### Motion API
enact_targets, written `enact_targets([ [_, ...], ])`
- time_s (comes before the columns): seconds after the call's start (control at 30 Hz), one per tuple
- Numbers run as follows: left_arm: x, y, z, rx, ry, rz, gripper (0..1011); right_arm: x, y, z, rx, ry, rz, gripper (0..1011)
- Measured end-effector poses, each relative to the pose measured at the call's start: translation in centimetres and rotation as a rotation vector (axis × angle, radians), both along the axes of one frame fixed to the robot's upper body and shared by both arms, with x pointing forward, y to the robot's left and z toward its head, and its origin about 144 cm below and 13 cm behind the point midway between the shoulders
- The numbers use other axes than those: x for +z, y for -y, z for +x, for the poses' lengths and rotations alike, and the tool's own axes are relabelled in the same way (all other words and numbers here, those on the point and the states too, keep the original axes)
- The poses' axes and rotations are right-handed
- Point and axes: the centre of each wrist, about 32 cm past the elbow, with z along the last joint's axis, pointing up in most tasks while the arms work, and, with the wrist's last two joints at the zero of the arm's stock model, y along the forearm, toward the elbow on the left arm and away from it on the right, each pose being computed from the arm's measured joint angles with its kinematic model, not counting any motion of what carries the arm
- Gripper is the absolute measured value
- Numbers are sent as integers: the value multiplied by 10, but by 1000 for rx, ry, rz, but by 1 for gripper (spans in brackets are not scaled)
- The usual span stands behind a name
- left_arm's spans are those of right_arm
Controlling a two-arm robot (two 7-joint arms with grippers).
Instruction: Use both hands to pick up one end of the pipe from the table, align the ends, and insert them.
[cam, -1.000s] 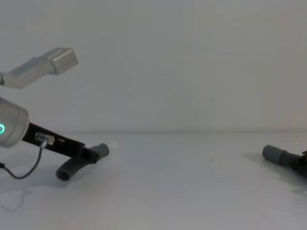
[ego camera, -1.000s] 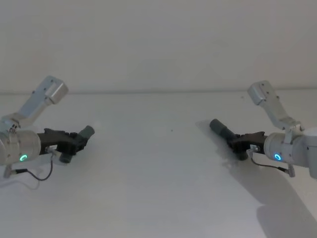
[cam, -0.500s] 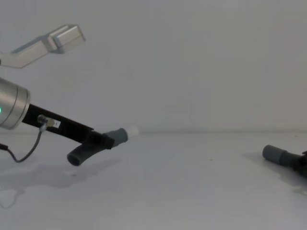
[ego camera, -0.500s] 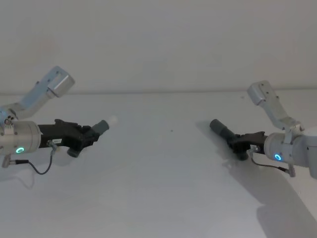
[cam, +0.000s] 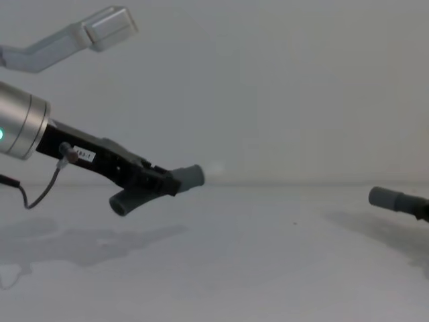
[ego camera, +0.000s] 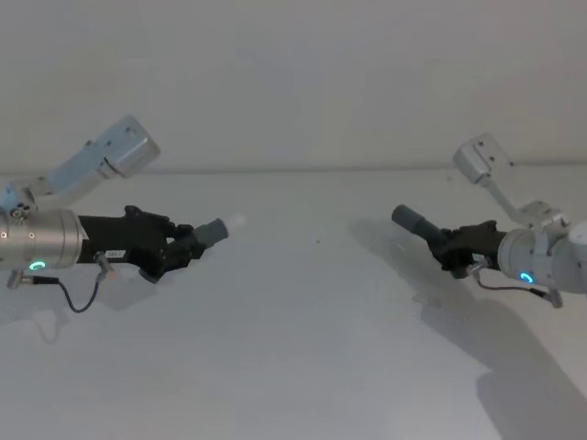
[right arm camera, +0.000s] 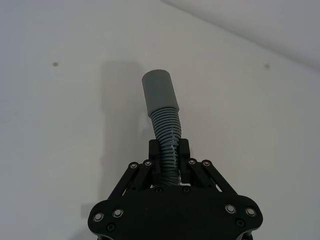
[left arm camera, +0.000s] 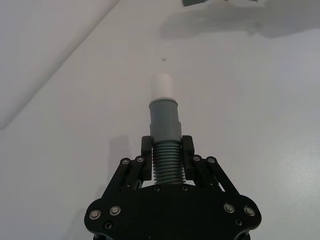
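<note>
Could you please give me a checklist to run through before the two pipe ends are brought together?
1. Left pincer shut on dark grey corrugated pipe behind white-tipped grey cuff: ok.
2. Right pincer shut on pipe behind plain grey cuff: ok.
3. White-tipped cuff off white matte table: ok.
4. Plain cuff off table: cannot tell.
5. Cuffs coaxial and close: not ok, wide gap.

Place: a robot lab or test cell, by the look of it.
Surface: a wide, plain white matte table [ego camera: 293,367] that meets the wall along a straight back edge.
Backdrop: a plain pale wall [ego camera: 293,73], uniform across the head and chest views.
Machinery: two silver cylindrical robot arms, the left arm [ego camera: 46,240] with a glowing ring light [ego camera: 37,267], the right arm [ego camera: 559,261] lit likewise.
Wiring: a thin loose cable [ego camera: 81,301] looped under the left arm's wrist.
</note>
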Motion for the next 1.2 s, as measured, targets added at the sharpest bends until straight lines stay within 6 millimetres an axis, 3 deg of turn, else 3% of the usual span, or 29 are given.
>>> enact_targets([
  [0.73,11,1,1,-198,278,64,312,65,21,-17,293,121,-307,192],
  [1.2,10,-7,8,-303,346,69,312,92,29,-30,400,127,-483,191],
])
